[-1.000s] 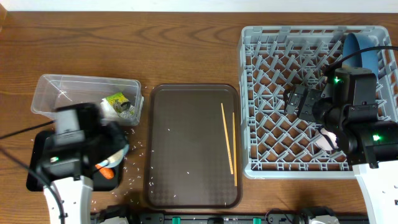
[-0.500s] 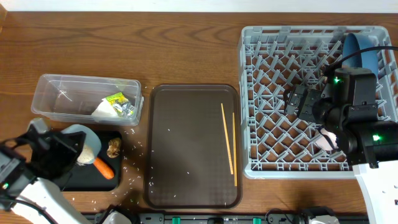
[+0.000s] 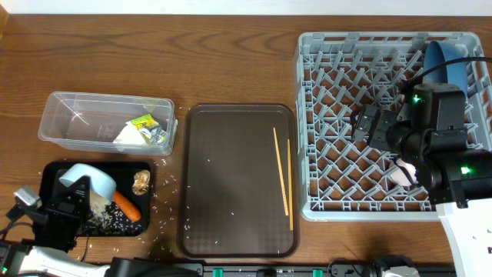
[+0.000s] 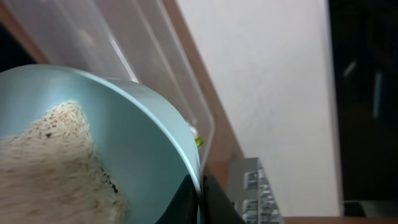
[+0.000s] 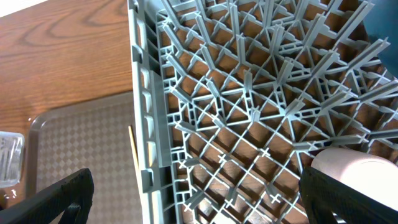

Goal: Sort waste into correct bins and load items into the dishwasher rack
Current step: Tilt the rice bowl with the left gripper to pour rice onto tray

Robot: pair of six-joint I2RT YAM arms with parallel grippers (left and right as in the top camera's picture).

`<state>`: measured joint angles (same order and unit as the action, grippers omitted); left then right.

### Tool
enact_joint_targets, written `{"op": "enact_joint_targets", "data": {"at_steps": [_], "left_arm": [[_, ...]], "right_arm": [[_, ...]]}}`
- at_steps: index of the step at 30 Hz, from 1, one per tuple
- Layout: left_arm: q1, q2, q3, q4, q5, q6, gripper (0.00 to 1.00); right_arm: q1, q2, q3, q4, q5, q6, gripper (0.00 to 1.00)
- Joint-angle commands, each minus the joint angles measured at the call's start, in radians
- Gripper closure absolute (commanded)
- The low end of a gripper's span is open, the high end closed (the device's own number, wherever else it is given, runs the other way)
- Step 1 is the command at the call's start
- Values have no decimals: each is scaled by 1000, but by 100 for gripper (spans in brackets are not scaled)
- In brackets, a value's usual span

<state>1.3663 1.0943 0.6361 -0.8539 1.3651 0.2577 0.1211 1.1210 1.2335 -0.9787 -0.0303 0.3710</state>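
My left gripper (image 3: 79,201) is shut on the rim of the small light-blue cup (image 3: 91,183), which is tilted over the black tray bin (image 3: 54,171). White rice (image 3: 100,221) lies heaped on that tray beside the orange carrot (image 3: 128,206) and the brown lump (image 3: 140,182). In the left wrist view the cup (image 4: 124,143) still holds rice (image 4: 50,168), and the fingers (image 4: 217,205) pinch its wall. The chopsticks (image 3: 281,171) lie on the dark brown serving tray (image 3: 231,231). My right gripper (image 3: 360,127) hangs open over the grey rack (image 3: 346,46), near the pinkish cup (image 5: 354,165).
The clear tub (image 3: 77,115) behind the black tray holds the yellow-green wrapper (image 3: 144,123), a white paper scrap (image 3: 127,137) and foil (image 3: 157,137). A blue plate (image 3: 446,61) stands in the rack's far right corner. Loose rice grains (image 3: 165,188) dot the wood by the trays.
The left arm has pulled back toward the table's front left corner with the cup. The cup now tips over the black tray, and a heap of rice lies there. The right arm has not moved.
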Motion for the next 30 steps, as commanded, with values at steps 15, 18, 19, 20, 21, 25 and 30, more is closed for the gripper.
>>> {"op": "enact_joint_targets", "data": {"at_steps": [15,18,19,20,21,25,30], "left_arm": [[22,10,-10,-121,153,233,94],[29,22,-10,-127,117,150,94],[28,22,-11,-124,114,200,94],[29,22,-11,-108,98,238,94],[36,24,-10,-112,99,183,94],[43,22,-11,-126,77,238,94],[48,30,-11,-112,83,233,94]], "right_arm": [[-4,-10,4,-5,6,-13,1],[-4,-9,4,-3,3,-9,1],[-4,-10,4,-4,2,-9,1],[-4,-10,4,-5,2,-9,1],[-4,-9,4,-5,0,-9,1],[-4,-9,4,-10,-3,-9,1],[-4,-9,4,-6,-3,-9,1]]}}
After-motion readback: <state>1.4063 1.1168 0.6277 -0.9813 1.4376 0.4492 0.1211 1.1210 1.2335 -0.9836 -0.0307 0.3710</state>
